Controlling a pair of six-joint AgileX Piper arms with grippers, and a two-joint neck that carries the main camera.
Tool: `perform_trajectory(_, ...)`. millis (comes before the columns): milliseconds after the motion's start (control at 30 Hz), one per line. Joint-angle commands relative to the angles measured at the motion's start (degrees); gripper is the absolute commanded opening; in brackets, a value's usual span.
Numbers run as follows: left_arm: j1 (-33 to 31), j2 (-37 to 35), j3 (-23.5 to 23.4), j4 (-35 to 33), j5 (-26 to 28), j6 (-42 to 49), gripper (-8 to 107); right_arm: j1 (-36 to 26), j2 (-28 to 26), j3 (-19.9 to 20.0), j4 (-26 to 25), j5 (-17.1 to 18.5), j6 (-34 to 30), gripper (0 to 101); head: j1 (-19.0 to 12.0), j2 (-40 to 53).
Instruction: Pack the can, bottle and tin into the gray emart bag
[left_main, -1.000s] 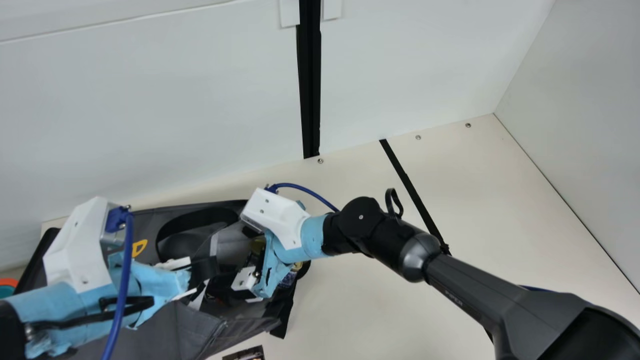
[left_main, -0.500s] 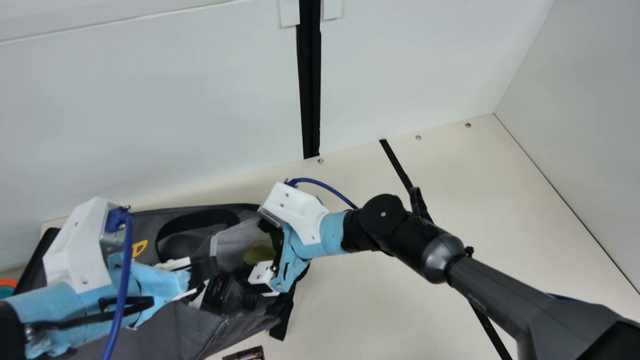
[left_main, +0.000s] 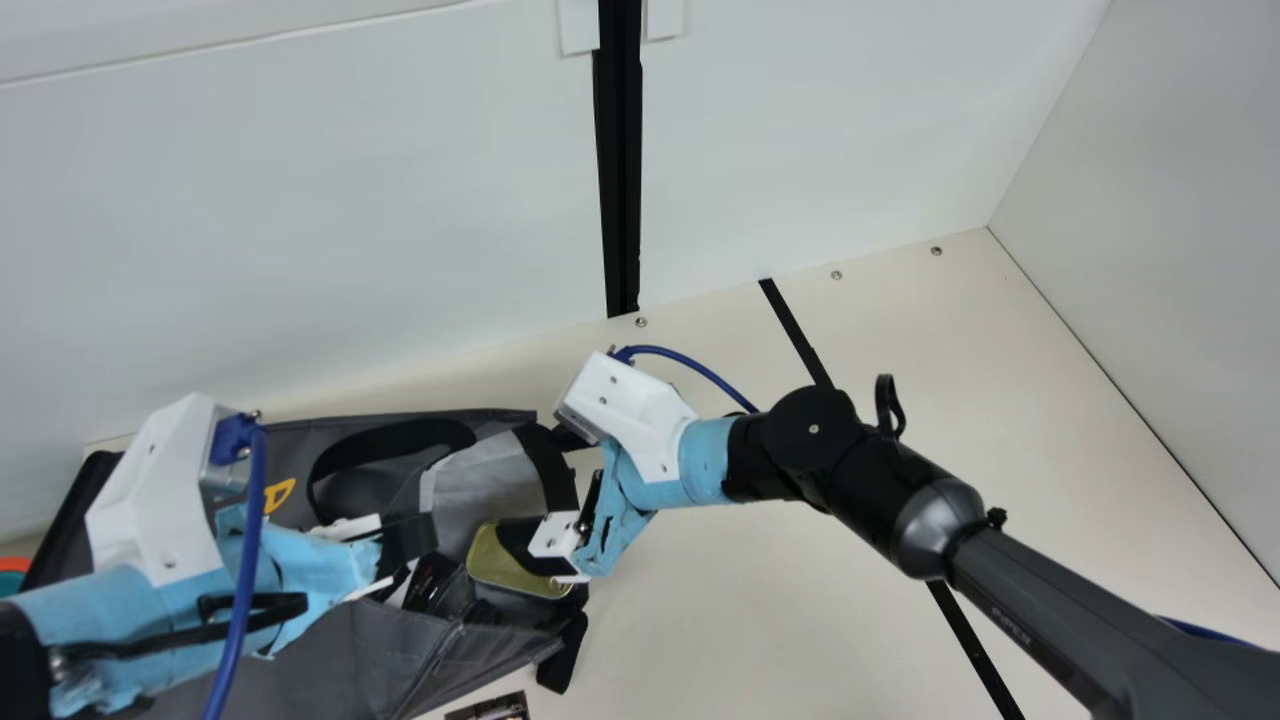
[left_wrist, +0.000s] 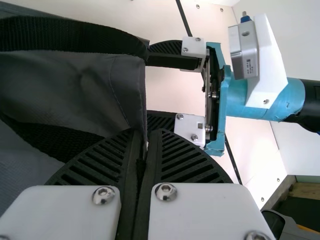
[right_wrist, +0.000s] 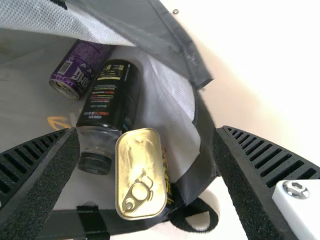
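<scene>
My cream table (left_main: 760, 620) is the biggest thing here, with the gray emart bag (left_main: 370, 640) lying on it, its mouth facing my right arm. At that mouth I have my right gripper (left_main: 540, 490), and its 2 ribbed fingers are spread wide, pinching nothing. My left gripper (left_main: 425, 535) is over the bag; in its own wrist view I see its 2 fingers pressed close on a fold of the bag's gray cloth, at the edge.

Through my right wrist view I can see all 3 items inside the bag. The black bottle (right_wrist: 107, 100) lies with its cap end toward the mouth. The purple can (right_wrist: 75, 75) is deeper in, just beside the bottle's far end. The tin (right_wrist: 142, 172) is nearest the mouth, next to the bottle's cap end, its gold ring-pull lid facing my camera, between my spread fingers in that view.

I also have 2 things cut off by the main view's border: an orange and teal one (left_main: 14, 567) at the left, and a small dark printed one (left_main: 490, 708) at the bottom.
</scene>
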Motion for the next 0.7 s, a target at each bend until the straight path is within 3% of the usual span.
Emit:
perform_trajectory(0,0.0,0.0,0.0,0.0,0.0,0.0,10,-0.4,-0.6,0.4,-0.3,0.1,0.2,91,-1.3,0.0)
perform_trajectory(667,0.0,0.0,0.0,0.0,0.0,0.0,10,-6.0,-8.7,4.8,-4.2,1.7,2.8,91,-1.3,0.0)
